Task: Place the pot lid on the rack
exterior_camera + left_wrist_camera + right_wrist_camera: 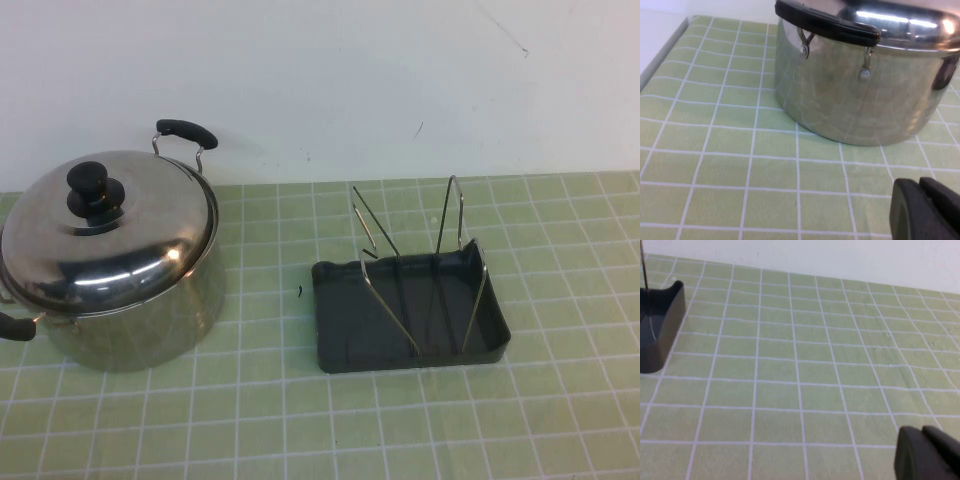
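Note:
The pot lid [110, 235], polished steel with a black knob [95, 190], sits closed on the large steel pot [150, 320] at the table's left. The dark grey rack [345, 315] with upright wire dividers [452, 215] stands empty at centre right. Neither arm shows in the high view. In the left wrist view my left gripper [921, 210] is shut and empty, low over the mat a short way from the pot [860, 105], with the lid's edge [900, 22] above it. In the right wrist view my right gripper [922, 455] is shut and empty, well apart from the rack's corner [660, 325].
A green mat with a white grid [300, 420] covers the table, with a white wall behind. The pot has black loop handles [185, 131], one facing the left gripper [825, 25]. The mat's edge [665, 52] shows beyond the pot.

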Robot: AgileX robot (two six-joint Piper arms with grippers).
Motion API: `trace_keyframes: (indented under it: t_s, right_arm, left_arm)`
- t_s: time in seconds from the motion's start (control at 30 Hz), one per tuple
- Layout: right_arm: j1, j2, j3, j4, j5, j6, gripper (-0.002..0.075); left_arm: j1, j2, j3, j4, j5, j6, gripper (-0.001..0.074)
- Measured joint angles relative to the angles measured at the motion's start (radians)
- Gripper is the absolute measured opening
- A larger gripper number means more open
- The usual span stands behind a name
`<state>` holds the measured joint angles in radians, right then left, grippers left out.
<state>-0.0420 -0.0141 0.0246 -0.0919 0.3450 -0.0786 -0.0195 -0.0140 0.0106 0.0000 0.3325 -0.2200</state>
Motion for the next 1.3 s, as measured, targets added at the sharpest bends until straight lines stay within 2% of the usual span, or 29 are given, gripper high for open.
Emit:
trace_keyframes:
  t_s: [1.3]
  right_arm:
    - [0.0, 0.0, 0.0, -0.003, -0.002, 0.0, -0.0001]
  left_arm:
    - [0.0, 0.0, 0.0, 0.025, -0.004, 0.002, -0.0002]
